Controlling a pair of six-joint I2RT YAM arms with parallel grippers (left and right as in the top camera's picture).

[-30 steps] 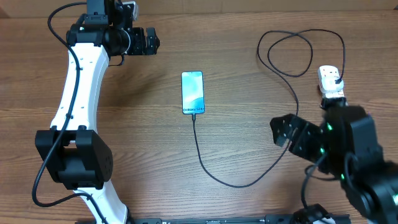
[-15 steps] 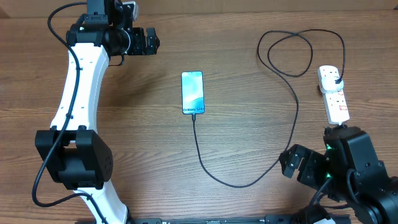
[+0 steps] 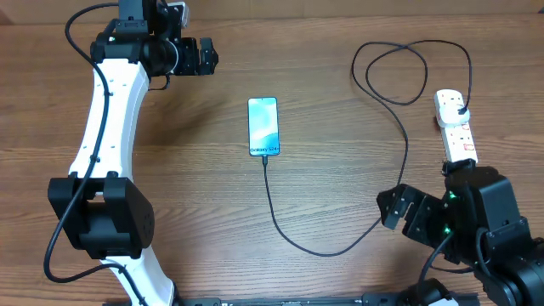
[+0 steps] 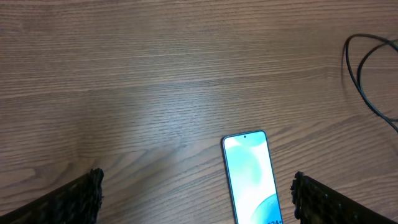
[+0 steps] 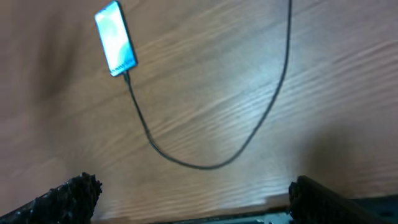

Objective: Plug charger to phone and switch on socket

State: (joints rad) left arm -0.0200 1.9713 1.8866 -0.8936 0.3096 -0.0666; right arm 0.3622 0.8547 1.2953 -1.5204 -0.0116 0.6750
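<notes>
Black charger [image 3: 323, 252] plugged into phone [image 3: 263, 126] and socket [image 3: 455, 127], switch-on possibly left to do; left gripper [image 3: 211, 56] and right gripper [image 3: 384, 208] wide apart, empty.

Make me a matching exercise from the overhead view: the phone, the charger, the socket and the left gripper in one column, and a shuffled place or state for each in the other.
Column one
1. phone
2. charger
3. socket
4. left gripper

Column two
A. open, holding nothing, at the far left
B. white with red markings, at the right side
C. in the middle, screen lit blue
D. thin and black, curving in loops

Pairs: 1-C, 2-D, 3-B, 4-A
</notes>
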